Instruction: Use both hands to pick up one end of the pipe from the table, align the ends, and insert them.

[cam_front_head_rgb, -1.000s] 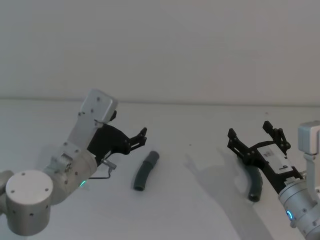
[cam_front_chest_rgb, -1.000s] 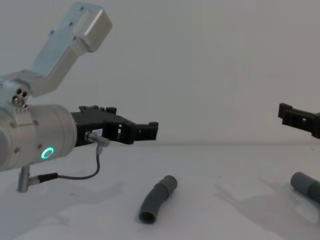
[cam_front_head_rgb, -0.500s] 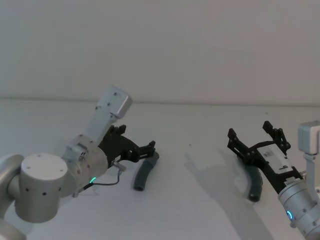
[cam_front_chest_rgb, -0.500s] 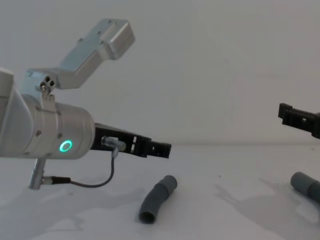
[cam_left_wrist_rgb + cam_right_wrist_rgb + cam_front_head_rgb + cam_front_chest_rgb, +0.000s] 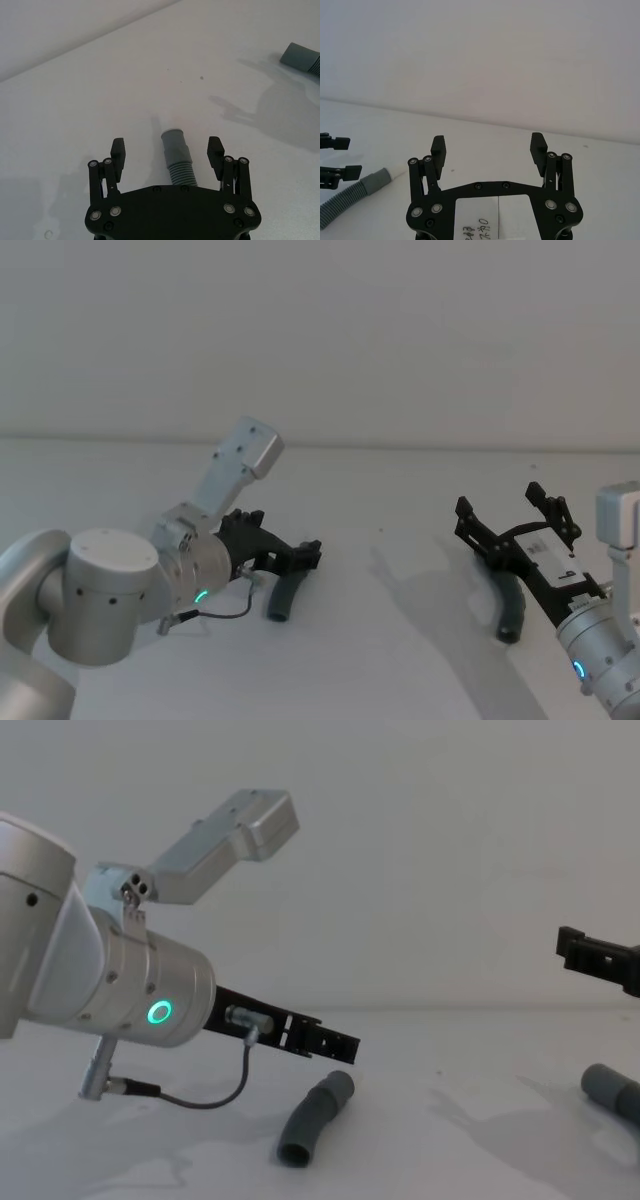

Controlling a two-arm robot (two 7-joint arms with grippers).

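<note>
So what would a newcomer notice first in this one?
The big silver left arm, green ring light glowing, looms at left; the left gripper is open over the short pipe piece on the table. At right, the right gripper hangs open above the other pipe piece.

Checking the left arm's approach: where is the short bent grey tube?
Head view: the short bent dark grey plastic tube lies on the off-white table, left side, beneath the open black left gripper.

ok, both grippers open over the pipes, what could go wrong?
1. Left gripper hangs open just above the smooth end of the short pipe piece; clamping there may cover the mating mouth.
2. Right gripper hovers open above the other pipe piece, partly hiding it; its descent could miss.
</note>
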